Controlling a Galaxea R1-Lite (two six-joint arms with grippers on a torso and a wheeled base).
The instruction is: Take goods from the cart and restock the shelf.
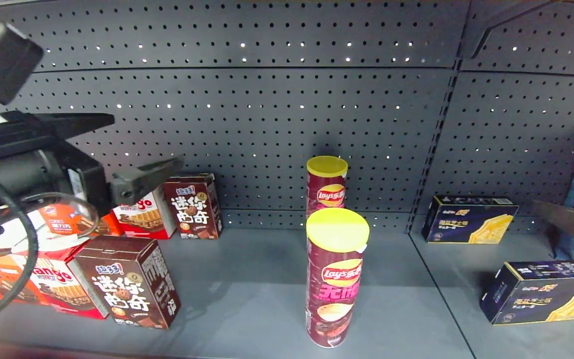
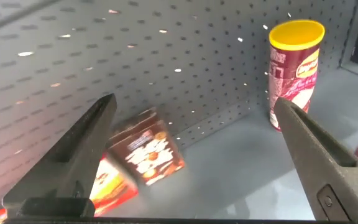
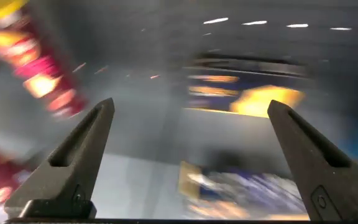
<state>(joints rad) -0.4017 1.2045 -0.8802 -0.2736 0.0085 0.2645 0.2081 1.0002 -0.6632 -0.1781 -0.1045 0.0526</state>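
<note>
Cans stand upright on the shelf (image 1: 247,299): front can (image 1: 336,276) near its front edge, rear can (image 1: 326,187) at the back. Left gripper (image 2: 191,107) hangs above the left-end boxes (image 1: 127,286), jaws spread and empty. Over the right end, the right gripper (image 3: 188,107) is likewise spread.

On the grey shelf (image 1: 247,284) two yellow-lidded chip cans (image 1: 336,286) stand upright, one behind the other; brown cookie boxes (image 1: 130,284) left, navy boxes (image 1: 471,219) right.
</note>
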